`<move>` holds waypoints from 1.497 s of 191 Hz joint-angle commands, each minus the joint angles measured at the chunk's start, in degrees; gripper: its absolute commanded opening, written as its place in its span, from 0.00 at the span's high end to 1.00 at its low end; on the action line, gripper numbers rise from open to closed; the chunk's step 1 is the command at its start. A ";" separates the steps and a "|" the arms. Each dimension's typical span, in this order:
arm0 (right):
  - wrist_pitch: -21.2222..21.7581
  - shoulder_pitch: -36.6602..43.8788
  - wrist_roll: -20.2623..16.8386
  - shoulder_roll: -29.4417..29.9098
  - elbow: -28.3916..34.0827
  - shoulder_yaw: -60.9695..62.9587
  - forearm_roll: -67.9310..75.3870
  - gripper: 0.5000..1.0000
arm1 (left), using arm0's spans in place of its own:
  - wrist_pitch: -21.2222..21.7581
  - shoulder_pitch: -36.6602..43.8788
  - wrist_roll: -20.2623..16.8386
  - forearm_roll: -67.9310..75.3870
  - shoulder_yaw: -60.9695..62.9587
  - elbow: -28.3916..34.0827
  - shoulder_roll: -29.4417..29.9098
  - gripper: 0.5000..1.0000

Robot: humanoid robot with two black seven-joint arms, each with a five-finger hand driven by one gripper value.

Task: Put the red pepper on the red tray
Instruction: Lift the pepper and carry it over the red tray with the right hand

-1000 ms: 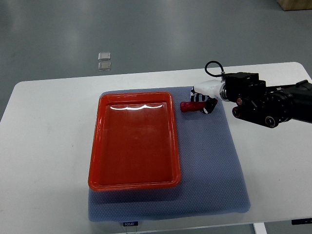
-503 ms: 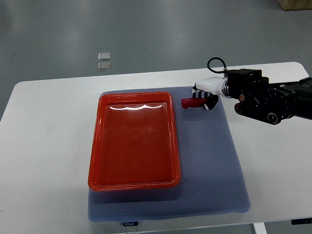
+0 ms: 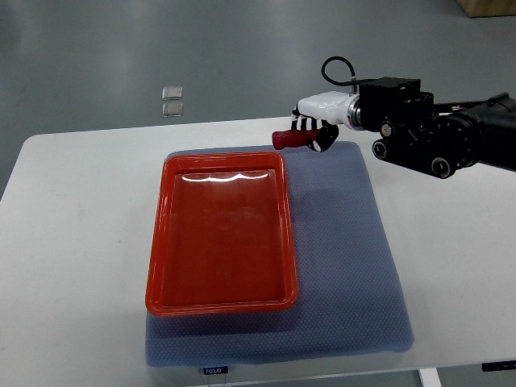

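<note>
Red pepper carried above the mat, beside the tray's far right corner.

The empty red tray [image 3: 222,238] lies on a blue mat [image 3: 347,266] that cushions the counter [image 3: 72,242]; the right hand [image 3: 316,129], fingers closed round the red pepper [image 3: 289,139], holds it lifted to clear the rim.

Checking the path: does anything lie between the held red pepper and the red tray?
No. The top view shows only bare blue mat between red pepper and red tray.

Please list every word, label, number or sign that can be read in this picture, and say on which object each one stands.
No text can be read for certain.
Small dark tag on the near edge of the blue mat: it has print, too small and blurred to read.
Blue sticker at the table's near right edge: unreadable.
Red tray, red pepper, right hand: no print visible.
</note>
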 commanded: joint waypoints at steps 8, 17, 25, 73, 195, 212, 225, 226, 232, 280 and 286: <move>-0.32 1.22 0.08 3.85 0.06 0.24 0.18 0.95 | 0.01 0.01 0.05 0.00 0.00 0.00 0.00 0.00; -0.32 1.40 0.17 4.82 0.06 0.42 0.26 0.95 | 0.01 0.01 0.05 0.00 0.00 0.00 0.00 0.00; -0.32 1.49 0.17 6.22 0.06 1.21 0.35 0.94 | 0.01 0.01 -0.03 0.00 0.00 0.00 0.00 0.00; -0.23 -0.44 0.17 11.68 0.06 2.71 0.18 0.92 | 0.01 0.01 0.05 0.00 0.00 0.00 0.00 0.00; -0.14 -6.60 0.08 11.68 -0.73 2.53 -0.35 0.50 | 0.01 0.01 0.05 0.00 0.00 0.00 0.00 0.00; -0.05 -6.51 0.08 11.68 -1.08 2.71 0.26 0.26 | 0.01 0.01 0.05 0.00 0.00 0.00 0.00 0.00; -0.05 -6.51 0.17 11.68 -1.08 2.79 0.35 0.22 | 0.01 0.01 0.05 0.00 0.00 0.00 0.00 0.00; 0.04 -6.51 0.17 11.68 -1.08 2.79 0.35 0.21 | 0.01 0.01 -0.03 0.00 0.00 0.00 0.00 0.00; 0.04 -6.51 0.17 11.68 -1.08 2.79 0.35 0.21 | 0.01 0.01 0.05 0.00 0.00 0.00 0.00 0.00; -0.05 -3.96 0.17 11.68 -1.61 4.46 0.88 0.17 | 0.01 0.01 0.05 0.00 0.00 0.00 0.00 0.00; -0.05 -3.70 0.17 11.68 -1.79 4.55 0.88 0.17 | -0.07 0.01 0.05 0.00 0.00 0.00 0.00 0.00</move>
